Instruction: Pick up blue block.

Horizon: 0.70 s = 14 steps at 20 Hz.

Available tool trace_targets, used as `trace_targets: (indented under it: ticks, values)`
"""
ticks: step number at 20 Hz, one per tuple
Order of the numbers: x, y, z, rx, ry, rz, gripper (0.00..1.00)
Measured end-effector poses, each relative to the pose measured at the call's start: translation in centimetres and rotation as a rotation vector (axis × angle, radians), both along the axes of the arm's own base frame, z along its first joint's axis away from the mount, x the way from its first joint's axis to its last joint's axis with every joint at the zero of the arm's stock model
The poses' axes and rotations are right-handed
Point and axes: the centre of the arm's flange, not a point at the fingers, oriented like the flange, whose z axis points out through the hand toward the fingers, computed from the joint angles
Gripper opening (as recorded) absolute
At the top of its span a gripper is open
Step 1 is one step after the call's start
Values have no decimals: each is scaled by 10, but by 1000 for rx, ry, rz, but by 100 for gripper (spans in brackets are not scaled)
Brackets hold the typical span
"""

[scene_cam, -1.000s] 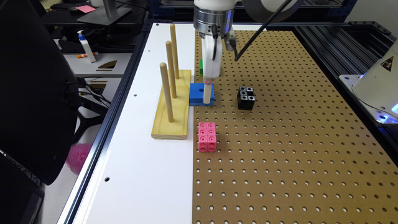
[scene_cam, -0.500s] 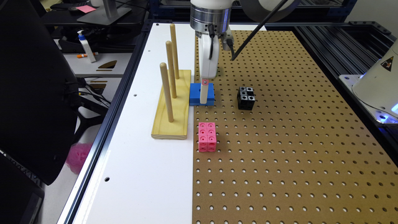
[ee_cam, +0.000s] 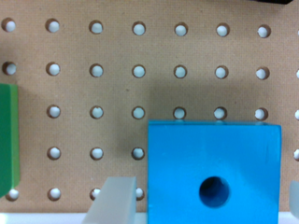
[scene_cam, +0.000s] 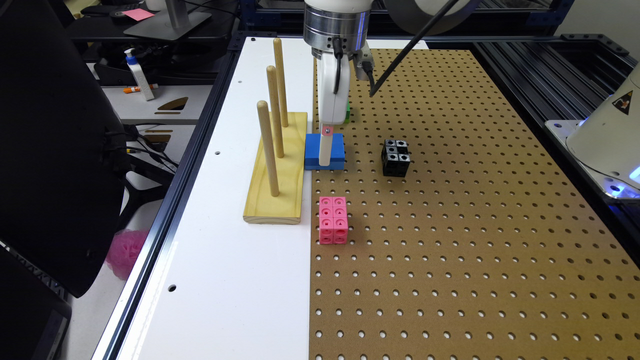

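The blue block (scene_cam: 313,150) lies flat on the brown pegboard, right beside the wooden peg stand. In the wrist view the blue block (ee_cam: 187,154) shows its round centre hole. My gripper (scene_cam: 326,152) is lowered over it. In the wrist view my gripper (ee_cam: 205,200) is open and straddles the block. One pale finger (ee_cam: 117,200) stands a small gap away from one side, and the other finger (ee_cam: 295,200) sits just off the opposite side. The block rests on the board.
A green block (scene_cam: 348,114) peeks out behind the gripper and shows again as the green block (ee_cam: 8,140). The yellow wooden stand (scene_cam: 275,170) holds three upright pegs. A black cube cluster (scene_cam: 396,157) and a pink cube cluster (scene_cam: 333,220) sit nearby on the pegboard (scene_cam: 450,225).
The gripper has shifted slightly toward the exterior view's left over the blue block. The block itself has not moved.
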Motion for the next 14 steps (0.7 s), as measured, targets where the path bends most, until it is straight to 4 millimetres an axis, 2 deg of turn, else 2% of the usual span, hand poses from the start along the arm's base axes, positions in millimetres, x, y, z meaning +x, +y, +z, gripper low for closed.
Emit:
trace_targets:
  ticks: [3,8,9,14]
  values:
    - [-1,1,-22,5,5,-1,100]
    - [3,1,-21,5,-2,-3,100]
    - [3,0,-21,5,-2,-3,0]
    - [3,0,-21,5,-2,-3,0]
